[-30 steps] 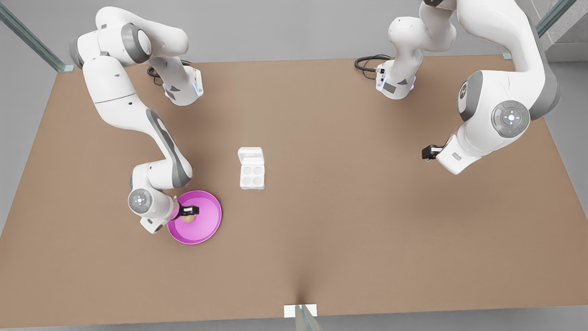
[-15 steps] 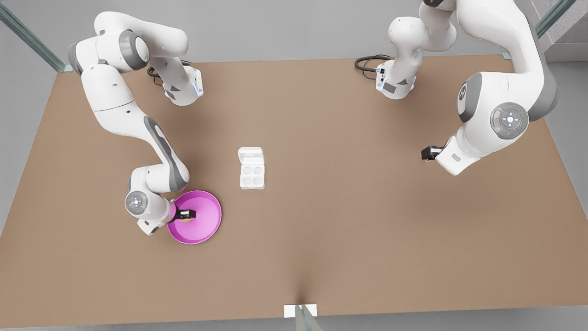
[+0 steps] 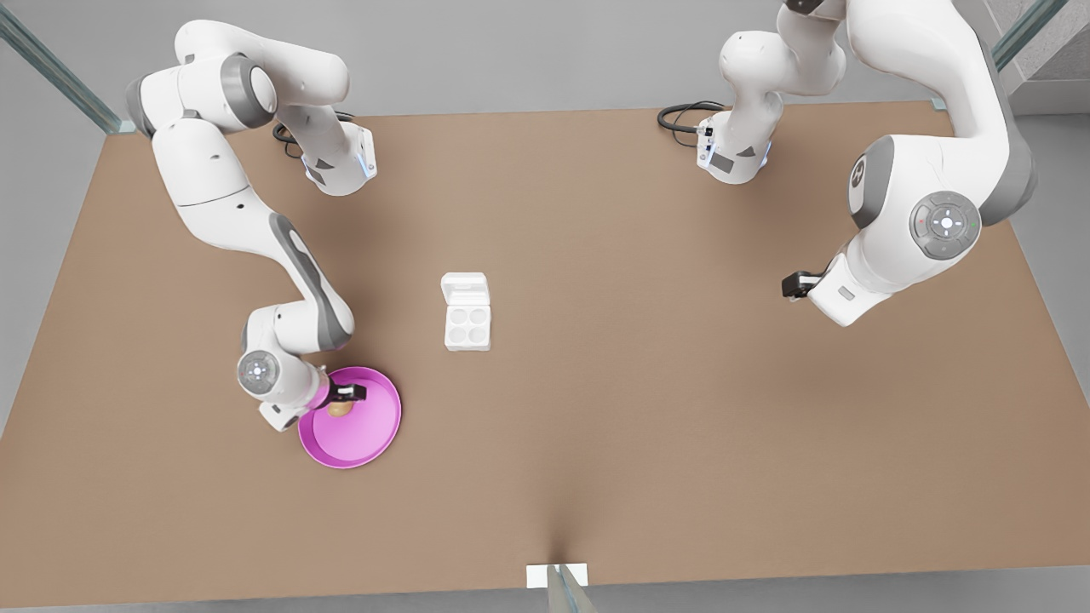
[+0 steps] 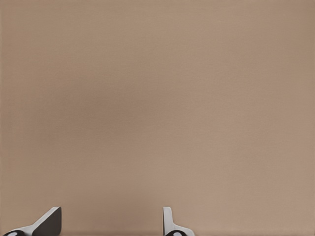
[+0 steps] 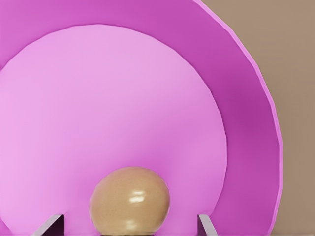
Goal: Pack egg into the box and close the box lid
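Your right gripper (image 3: pixel 345 396) is down over the pink plate (image 3: pixel 375 434), its fingers (image 5: pixel 51 223) spread wide to either side of the egg (image 5: pixel 130 199) and not yet touching it; the jaws stand apart with the egg between them, so nothing is held. The egg lies on the plate's floor, toward the side of the plate nearest the gripper's wrist. Out from the plate, toward the middle of the table (image 3: pixel 681 426), sits the egg carton (image 3: pixel 467 326), well apart from the plate, with all four cups bare and its lid (image 3: pixel 465 288) swung open on the carton's far edge. Your left gripper (image 3: pixel 794 283) waits far from the plate, on the front view's right, hanging above bare table with its fingers (image 4: pixel 47 223) open and carrying nothing. By my reading, you are at the very start: the egg is still to be grasped, carried across to a cup, set down, and the lid then folded shut.
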`<state>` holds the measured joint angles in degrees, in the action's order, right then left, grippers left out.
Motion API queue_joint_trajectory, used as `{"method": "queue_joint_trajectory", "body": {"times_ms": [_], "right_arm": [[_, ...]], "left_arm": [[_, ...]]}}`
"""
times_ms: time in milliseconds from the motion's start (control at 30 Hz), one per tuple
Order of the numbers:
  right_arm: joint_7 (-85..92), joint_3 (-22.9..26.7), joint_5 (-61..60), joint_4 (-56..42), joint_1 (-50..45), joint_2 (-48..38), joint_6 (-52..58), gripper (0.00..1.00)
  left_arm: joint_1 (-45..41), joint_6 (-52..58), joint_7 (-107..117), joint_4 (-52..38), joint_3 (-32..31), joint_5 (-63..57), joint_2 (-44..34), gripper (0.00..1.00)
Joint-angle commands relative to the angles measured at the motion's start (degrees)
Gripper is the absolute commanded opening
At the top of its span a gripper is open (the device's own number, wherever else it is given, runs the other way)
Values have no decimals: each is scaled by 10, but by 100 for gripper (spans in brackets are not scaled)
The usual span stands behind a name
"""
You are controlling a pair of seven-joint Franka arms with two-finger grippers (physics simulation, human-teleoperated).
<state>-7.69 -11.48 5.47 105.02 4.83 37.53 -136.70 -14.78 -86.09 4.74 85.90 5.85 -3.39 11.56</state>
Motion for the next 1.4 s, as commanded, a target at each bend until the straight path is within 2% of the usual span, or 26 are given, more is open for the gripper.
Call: {"method": "queue_joint_trajectory", "body": {"times_ms": [0,967,1000,1033,1067,1133,1367], "right_arm": [[-10,0,-1,1,-1,-1,-1,100],[-20,-2,1,-36,-17,25,-44,100],[-19,-3,0,-37,-17,25,-44,80],[-19,-3,0,-38,-17,25,-44,67],[-19,-3,-1,-38,-17,25,-44,56],[-14,-3,-1,-38,-17,25,-44,43],[-3,-17,-2,-43,-13,4,-16,41]], "left_arm": [[0,-2,0,0,0,0,0,100],[2,-23,0,6,1,0,14,100],[2,-25,0,7,1,0,15,100],[2,-27,0,6,1,0,15,100],[3,-27,0,6,1,1,15,100],[3,-27,0,6,1,1,15,100],[3,-26,0,6,1,1,17,100]]}}
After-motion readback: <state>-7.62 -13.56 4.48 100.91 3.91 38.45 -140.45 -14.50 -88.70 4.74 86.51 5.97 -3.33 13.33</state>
